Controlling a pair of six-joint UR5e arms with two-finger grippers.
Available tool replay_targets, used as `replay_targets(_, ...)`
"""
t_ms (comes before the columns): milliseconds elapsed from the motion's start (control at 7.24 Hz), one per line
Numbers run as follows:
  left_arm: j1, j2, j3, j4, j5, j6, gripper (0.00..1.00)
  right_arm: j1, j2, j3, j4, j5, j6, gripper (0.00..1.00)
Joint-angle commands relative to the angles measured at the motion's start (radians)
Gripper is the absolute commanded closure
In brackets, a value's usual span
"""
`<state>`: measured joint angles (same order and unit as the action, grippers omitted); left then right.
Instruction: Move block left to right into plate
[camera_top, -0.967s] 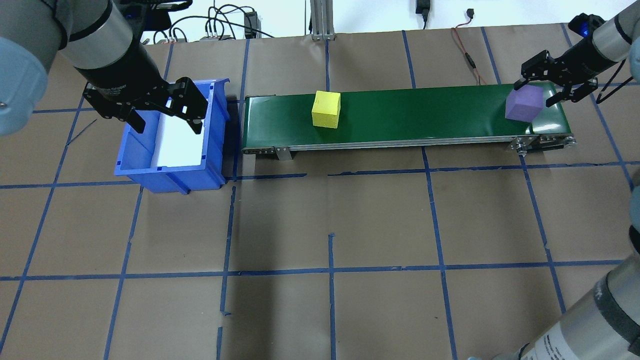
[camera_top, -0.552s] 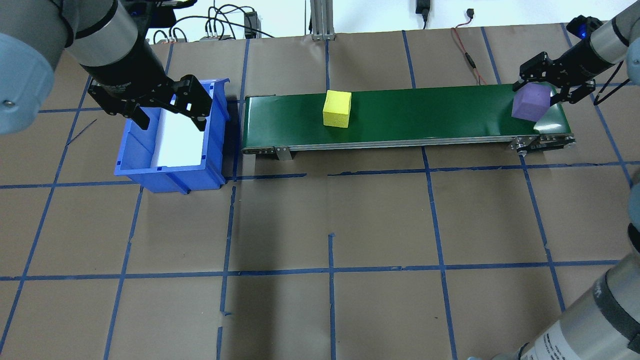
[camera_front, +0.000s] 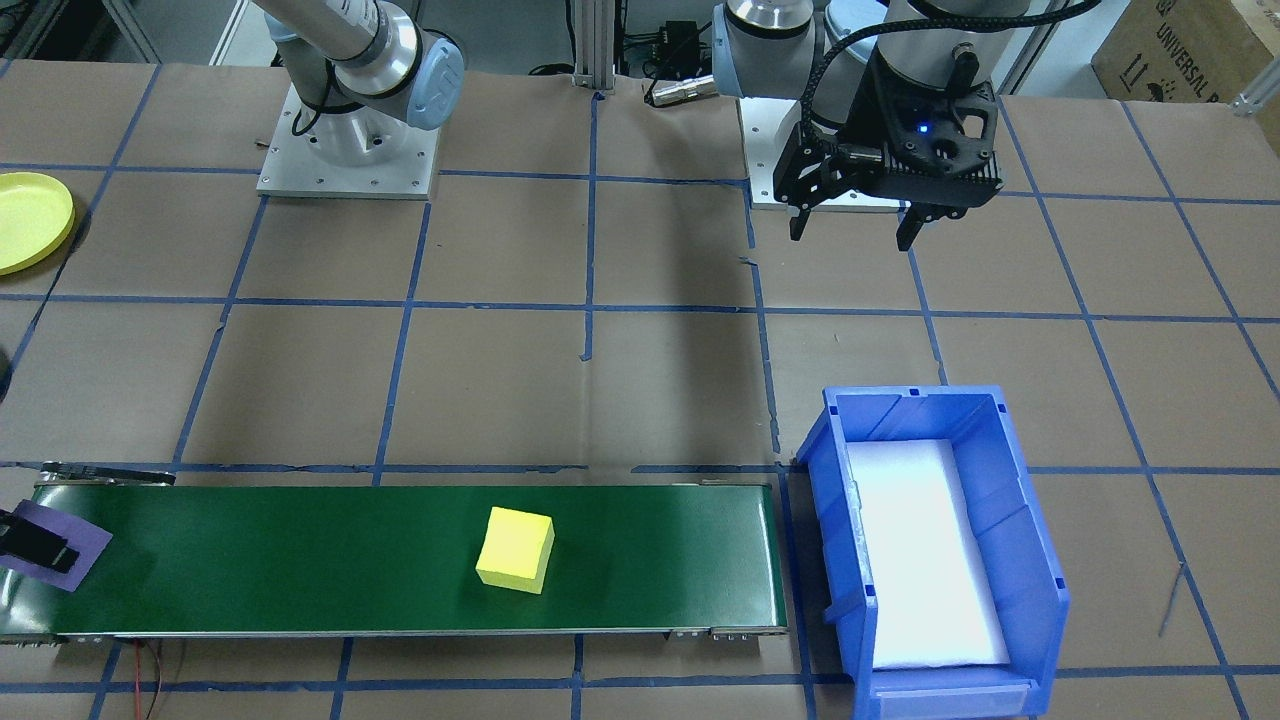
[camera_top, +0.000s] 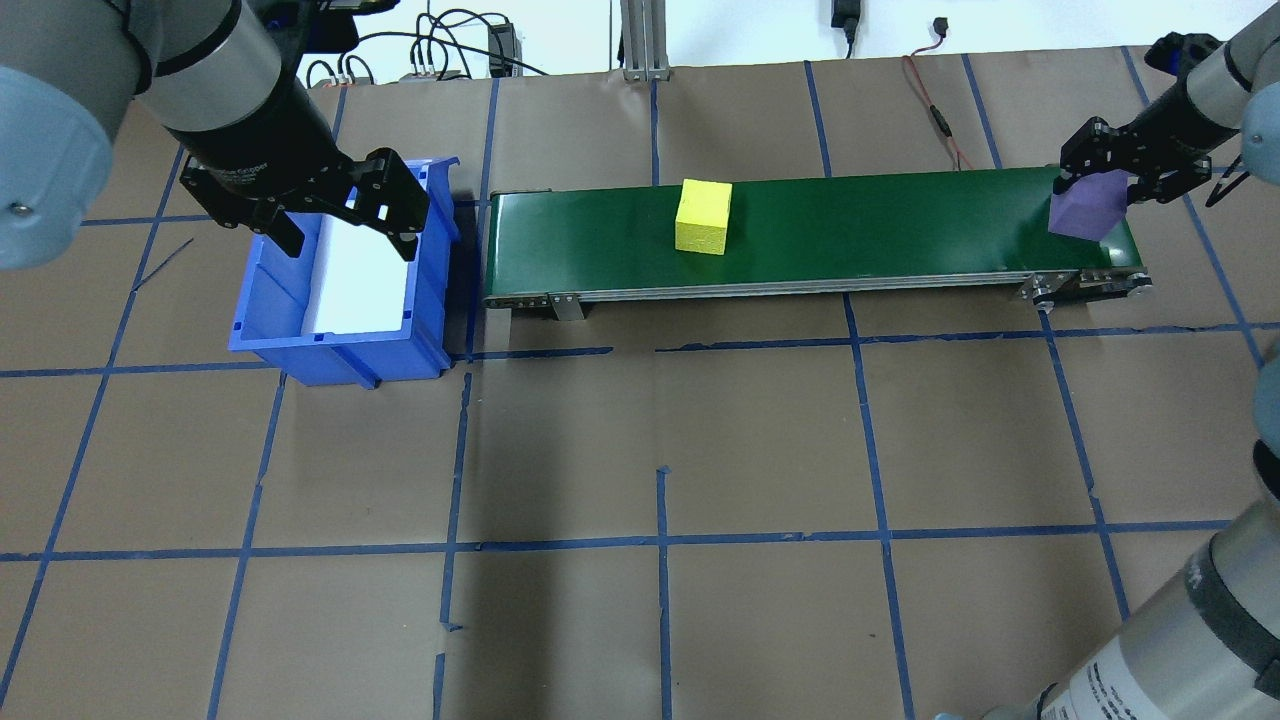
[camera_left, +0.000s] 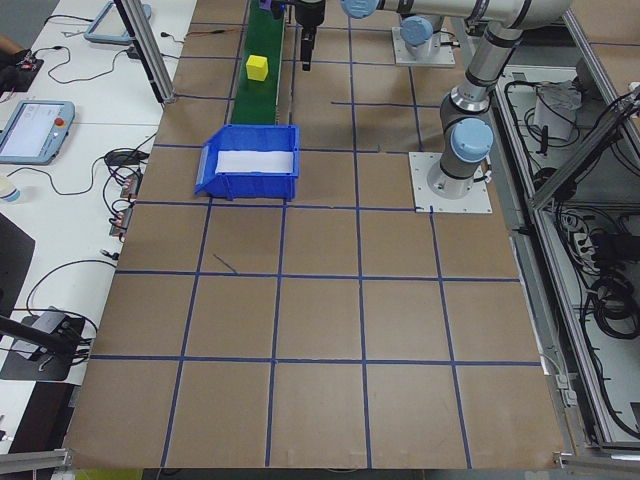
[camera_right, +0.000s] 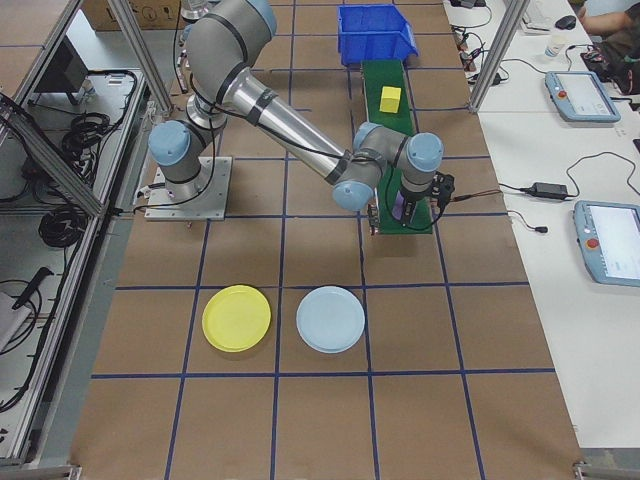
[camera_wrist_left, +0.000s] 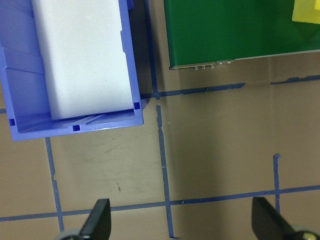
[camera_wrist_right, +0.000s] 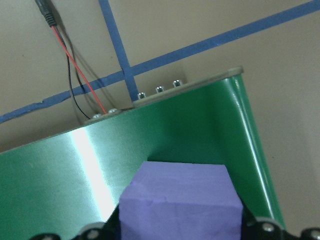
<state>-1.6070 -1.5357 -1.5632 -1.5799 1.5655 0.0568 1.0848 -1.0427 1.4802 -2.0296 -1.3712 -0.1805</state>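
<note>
Brown-papered table, overhead: my right gripper (camera_top: 1112, 182) is clamped on the purple block (camera_top: 1085, 210) at the belt's (camera_top: 880, 225) end; left gripper (camera_top: 340, 215) gapes empty over the bare table. Right-side view: the yellow plate (camera_right: 236, 318) lies well apart, so a shallow grip could slip in transit.

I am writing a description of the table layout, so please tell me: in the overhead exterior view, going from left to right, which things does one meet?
Left claw → blue bin → green conveyor belt → yellow block → purple block between the fingers of the right claw.
</note>
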Motion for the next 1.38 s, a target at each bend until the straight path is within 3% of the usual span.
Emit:
replay_targets(0, -0.001, 0.0, 0.0, 0.0, -0.001, 0.0, 0.0, -0.002, -0.046, 0.037, 0.096, -0.075, -0.057, 0.74)
replay_targets(138, -0.001, 0.002, -0.001, 0.0, 0.001, 0.0, 0.0, -0.005, -0.098, 0.078, 0.095, -0.18, -0.142, 0.76)
replay_targets(276, -0.001, 0.003, -0.001, 0.0, -0.002, 0.0, 0.0, -0.031, -0.149, 0.087, 0.091, -0.231, -0.259, 0.78)
replay_targets(552, -0.002, 0.006, -0.001, -0.002, 0.002, 0.0, 0.0, -0.18, -0.16, 0.095, 0.091, -0.229, -0.446, 0.78)
replay_targets(967, 0.001, 0.006, -0.001, -0.002, 0.001, 0.0, 0.0, -0.412, -0.143, 0.173, -0.102, -0.213, -0.715, 0.78)
replay_targets(1243, 0.001, 0.006, -0.001, -0.002, 0.001, 0.0, 0.0, -0.465, -0.07, 0.18, -0.133, -0.189, -0.754, 0.72)
